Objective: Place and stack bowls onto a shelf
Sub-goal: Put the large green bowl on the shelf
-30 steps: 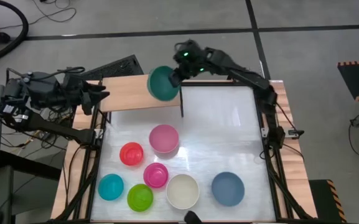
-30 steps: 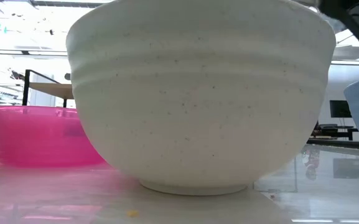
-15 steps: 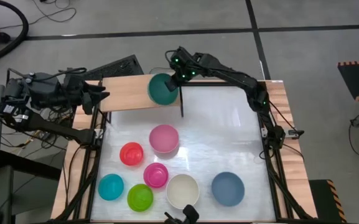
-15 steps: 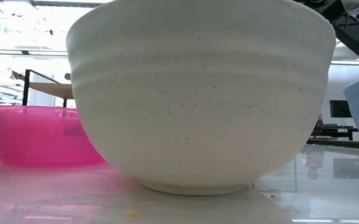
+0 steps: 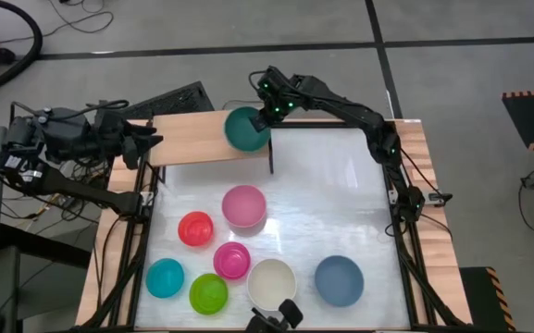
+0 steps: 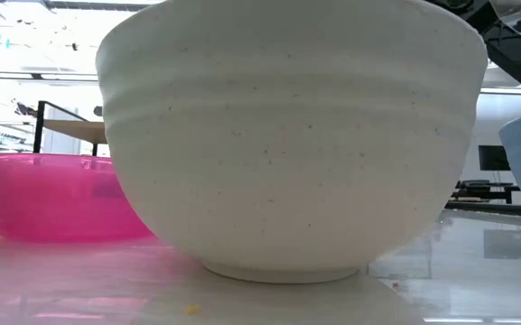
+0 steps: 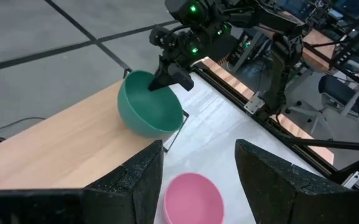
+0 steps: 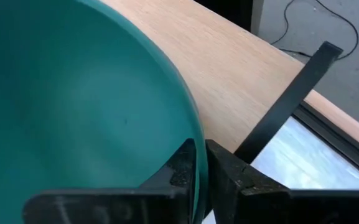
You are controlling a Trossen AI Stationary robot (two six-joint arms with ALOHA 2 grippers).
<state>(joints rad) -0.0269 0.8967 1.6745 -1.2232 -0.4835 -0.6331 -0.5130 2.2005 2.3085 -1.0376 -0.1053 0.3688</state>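
Note:
The dark green bowl (image 5: 246, 129) is at the right end of the light-wood shelf (image 5: 188, 139); it also shows in the left wrist view (image 7: 151, 112), tilted. My right gripper (image 5: 268, 109) is shut on its rim, as the right wrist view (image 8: 201, 168) shows. My left gripper (image 5: 155, 141) waits open and empty over the shelf's left end, its fingers in the left wrist view (image 7: 198, 180). On the white tabletop stand the pink (image 5: 244, 205), red (image 5: 195, 228), magenta (image 5: 231, 260), cyan (image 5: 165, 277), lime (image 5: 208, 293), cream-white (image 5: 272, 284) and blue-grey (image 5: 339, 280) bowls. My right gripper pinches the green bowl's rim (image 8: 195, 134) on the side toward the table's far right, one finger inside the bowl and one outside. The fingers slant down from the far right. The bowl is tilted, and its underside (image 7: 143, 129) seems to rest on the shelf board.
The shelf's black leg (image 5: 270, 153) stands right below the green bowl. The cream-white bowl (image 6: 287, 135) fills the low view, with the pink bowl (image 6: 52, 194) to its left. The rest of the shelf board (image 7: 55, 149) lies bare between the two grippers.
My right gripper has gone down with the green bowl, bringing it from above the shelf's right end down to the board. Its fingers have stayed shut on the rim.

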